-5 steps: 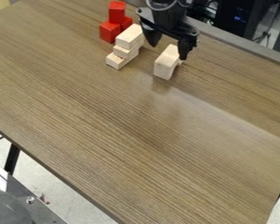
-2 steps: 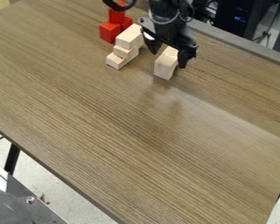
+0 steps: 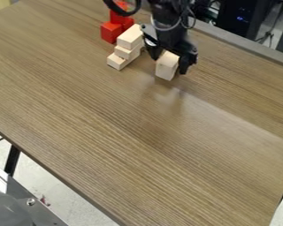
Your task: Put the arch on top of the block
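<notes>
The gripper (image 3: 169,65) is straddling the arch (image 3: 165,71), jaws standing apart; a wooden stack (image 3: 129,40) is sitting near it, red blocks (image 3: 111,32) farther off.

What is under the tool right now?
Under the tool is the pale wooden arch, resting on the tabletop. Its near end shows. The tool covers its far part, so any opening beneath it, or anything directly behind, is hidden.

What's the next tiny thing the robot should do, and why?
I think the gripper should gently squeeze the wooden arch. Its jaws are apart, one on each side of the arch, and the arch is down on the table, not on top of a block yet.
</notes>
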`<act>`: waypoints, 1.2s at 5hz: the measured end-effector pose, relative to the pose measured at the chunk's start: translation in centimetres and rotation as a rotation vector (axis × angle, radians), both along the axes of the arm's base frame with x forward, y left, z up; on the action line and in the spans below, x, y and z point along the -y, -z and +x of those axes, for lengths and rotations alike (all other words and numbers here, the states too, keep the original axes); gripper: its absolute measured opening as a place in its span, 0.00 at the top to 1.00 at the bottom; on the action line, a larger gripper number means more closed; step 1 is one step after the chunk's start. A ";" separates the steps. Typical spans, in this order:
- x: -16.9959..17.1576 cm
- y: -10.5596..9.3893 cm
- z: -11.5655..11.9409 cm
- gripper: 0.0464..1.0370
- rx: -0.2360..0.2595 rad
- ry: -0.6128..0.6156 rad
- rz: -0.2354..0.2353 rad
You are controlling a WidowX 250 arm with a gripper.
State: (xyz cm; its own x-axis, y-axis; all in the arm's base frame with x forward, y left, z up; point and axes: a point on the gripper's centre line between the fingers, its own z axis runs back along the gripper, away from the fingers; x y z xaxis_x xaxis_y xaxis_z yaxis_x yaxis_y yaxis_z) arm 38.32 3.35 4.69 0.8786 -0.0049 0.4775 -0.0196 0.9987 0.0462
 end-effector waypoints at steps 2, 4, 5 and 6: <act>-0.2 0.5 0.4 0.38 0.018 -0.014 -0.006; -1.1 -2.2 0.3 0.46 0.087 -0.048 -0.043; -2.4 -5.0 -0.1 0.46 0.142 -0.080 -0.087; -4.6 -8.9 -0.3 0.46 0.222 -0.114 -0.140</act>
State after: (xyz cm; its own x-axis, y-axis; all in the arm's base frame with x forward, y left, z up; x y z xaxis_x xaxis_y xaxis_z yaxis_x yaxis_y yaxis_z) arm 38.01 7.92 13.59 0.7433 0.1675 0.6476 -0.1266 0.9859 -0.1097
